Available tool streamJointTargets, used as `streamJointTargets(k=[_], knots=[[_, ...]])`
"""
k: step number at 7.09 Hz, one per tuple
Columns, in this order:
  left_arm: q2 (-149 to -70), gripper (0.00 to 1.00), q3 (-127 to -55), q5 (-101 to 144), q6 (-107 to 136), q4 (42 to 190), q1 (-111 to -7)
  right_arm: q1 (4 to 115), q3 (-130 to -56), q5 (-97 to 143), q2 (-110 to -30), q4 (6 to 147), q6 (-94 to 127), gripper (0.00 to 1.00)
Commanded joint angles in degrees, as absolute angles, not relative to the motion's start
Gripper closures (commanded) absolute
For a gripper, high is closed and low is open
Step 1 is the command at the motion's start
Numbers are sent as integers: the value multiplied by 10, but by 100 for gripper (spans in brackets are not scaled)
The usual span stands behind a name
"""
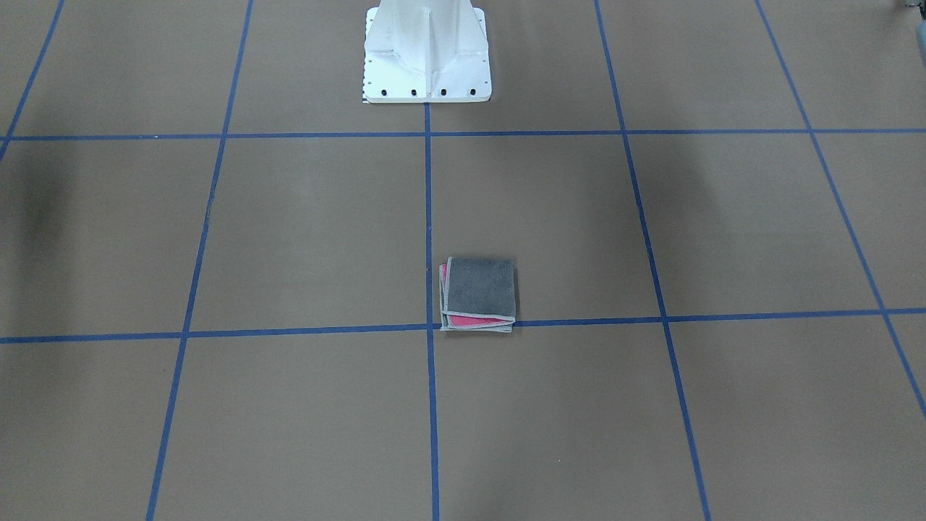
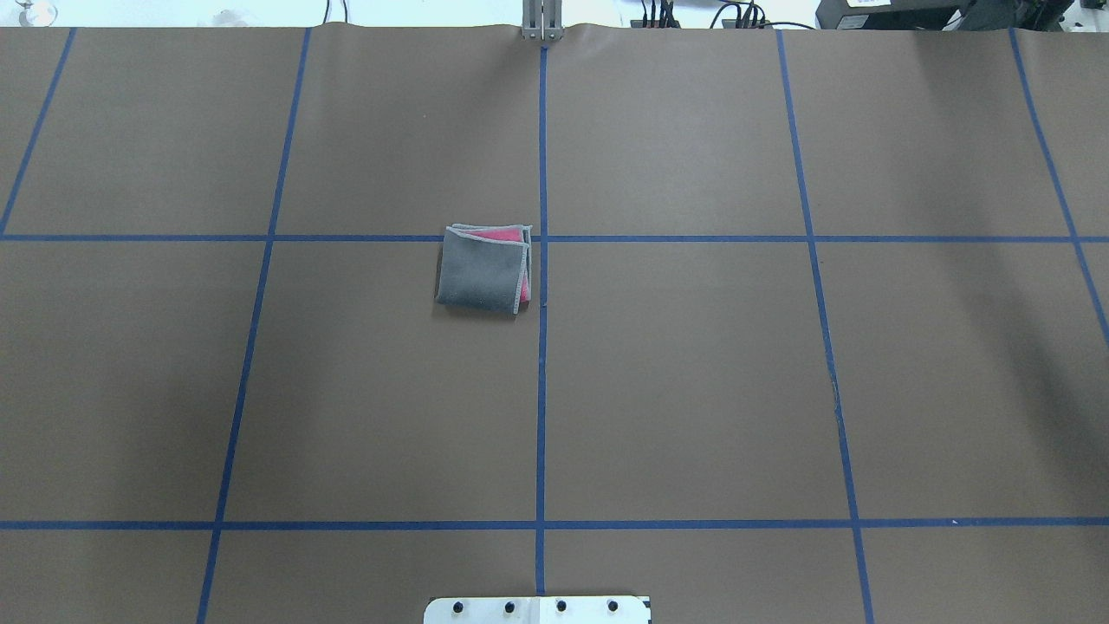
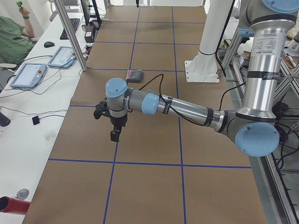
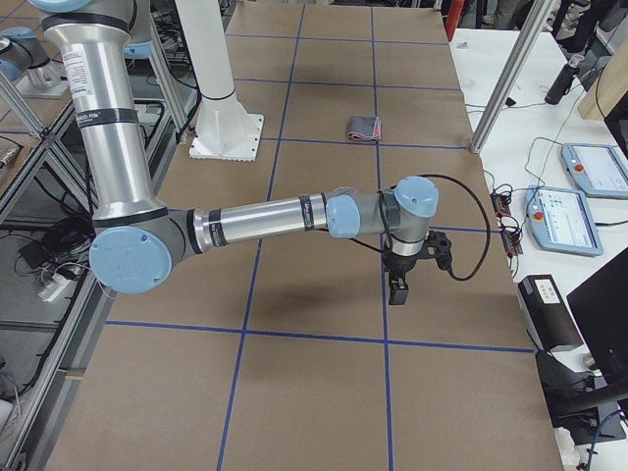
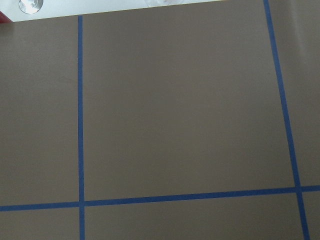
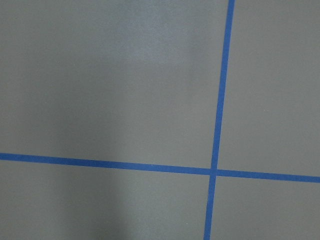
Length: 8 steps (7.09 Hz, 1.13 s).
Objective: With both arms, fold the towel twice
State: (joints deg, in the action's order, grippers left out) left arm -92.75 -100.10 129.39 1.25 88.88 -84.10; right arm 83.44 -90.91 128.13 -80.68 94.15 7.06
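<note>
Two folds show in the towel point(image 1: 477, 293): grey face up, pink edges peeking, on the table point(image 1: 289, 239) beside the centre tape line point(image 1: 428, 217). Left gripper point(image 3: 114, 135) and right gripper point(image 4: 396, 292) hang well apart from it; can't tell whether either is open or closed.

Left tool point(image 3: 115, 135), right tool point(image 4: 396, 291): jaw state too small to tell.

The towel point(image 1: 479, 289) is showing dark grey on top, with pink peeking out along two sides and light grey edging. The table point(image 1: 289, 239) is showing plain brown, crossed by a grid of blue lines point(image 1: 428, 217). The base point(image 1: 427, 58) is showing white. The left arm point(image 3: 187, 109) and right arm point(image 4: 255, 221) are showing silver tubes, light-blue caps and black cables.
</note>
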Motion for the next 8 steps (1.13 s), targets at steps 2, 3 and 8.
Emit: streamJointTargets(k=[2,3,8], knots=[[-887,0,-978,1298,10,902,-866,888,-905,1376,-854,941,16,0],[-880,0,-972,1299,9,902,-866,902,-910,1380,-870,940,-3,0],[-882,0,-941,1328,-36,901,-869,940,-915,1379,-913,940,-39,0]])
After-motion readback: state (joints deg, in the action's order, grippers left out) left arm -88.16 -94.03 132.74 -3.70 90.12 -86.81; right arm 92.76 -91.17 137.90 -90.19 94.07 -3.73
